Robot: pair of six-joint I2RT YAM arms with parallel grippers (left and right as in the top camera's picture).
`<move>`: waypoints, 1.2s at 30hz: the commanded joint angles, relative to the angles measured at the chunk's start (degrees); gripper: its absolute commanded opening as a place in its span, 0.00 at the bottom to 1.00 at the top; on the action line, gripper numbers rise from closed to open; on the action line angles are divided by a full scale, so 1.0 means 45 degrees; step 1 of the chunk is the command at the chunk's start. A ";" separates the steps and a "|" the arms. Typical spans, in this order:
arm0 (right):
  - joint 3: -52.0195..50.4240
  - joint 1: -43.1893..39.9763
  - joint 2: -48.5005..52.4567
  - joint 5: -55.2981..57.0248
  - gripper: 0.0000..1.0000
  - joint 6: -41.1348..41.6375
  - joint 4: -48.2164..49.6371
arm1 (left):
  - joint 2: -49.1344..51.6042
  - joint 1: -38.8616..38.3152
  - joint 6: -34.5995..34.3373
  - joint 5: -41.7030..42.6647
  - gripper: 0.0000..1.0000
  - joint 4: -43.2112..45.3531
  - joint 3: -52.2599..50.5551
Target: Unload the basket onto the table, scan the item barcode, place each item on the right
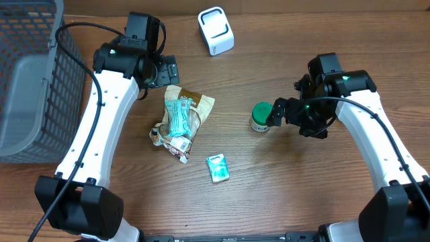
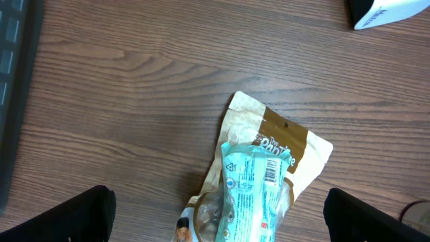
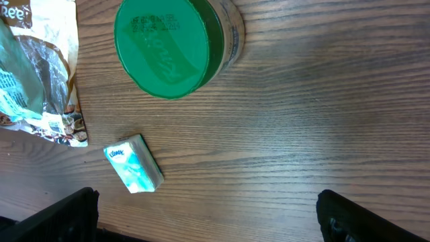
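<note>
A white barcode scanner [image 1: 216,31] stands at the back of the table; its corner [image 2: 386,12] shows in the left wrist view. A teal packet [image 1: 178,115] [image 2: 252,188] with a printed barcode [image 2: 271,171] lies on a brown snack bag [image 1: 198,102] [image 2: 285,138]. My left gripper [image 1: 163,70] [image 2: 218,212] hovers open just behind this pile, holding nothing. A green-lidded jar [image 1: 261,115] [image 3: 171,44] stands upright at centre right. Right beside it my right gripper [image 1: 278,112] [image 3: 208,208] is open and empty. A small teal tissue pack [image 1: 218,167] [image 3: 134,173] lies nearer the front.
A grey mesh basket [image 1: 30,81] fills the far left edge, its dark wall [image 2: 13,81] visible in the left wrist view. Bare wooden tabletop [image 1: 295,181] lies around the items.
</note>
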 commanded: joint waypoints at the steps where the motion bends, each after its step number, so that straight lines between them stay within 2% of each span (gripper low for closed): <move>1: -0.0044 0.0078 -0.0267 -0.0112 1.00 0.0092 0.0058 | -0.0151 -0.0073 0.0189 -0.0121 1.00 0.0005 0.0214; 10: -0.0044 0.0427 -0.0267 -0.0102 1.00 0.0092 0.0073 | -0.0151 -0.0073 0.0189 -0.0121 1.00 0.0005 0.0214; 27: -0.0044 0.4245 -0.0267 0.0617 1.00 0.1010 0.2346 | -0.0151 -0.0073 0.0189 -0.0121 1.00 0.0005 0.0214; 36: -0.0044 0.4750 -0.0267 0.0559 1.00 0.1001 0.3016 | -0.0151 -0.0073 0.0189 -0.0121 1.00 0.0005 0.0214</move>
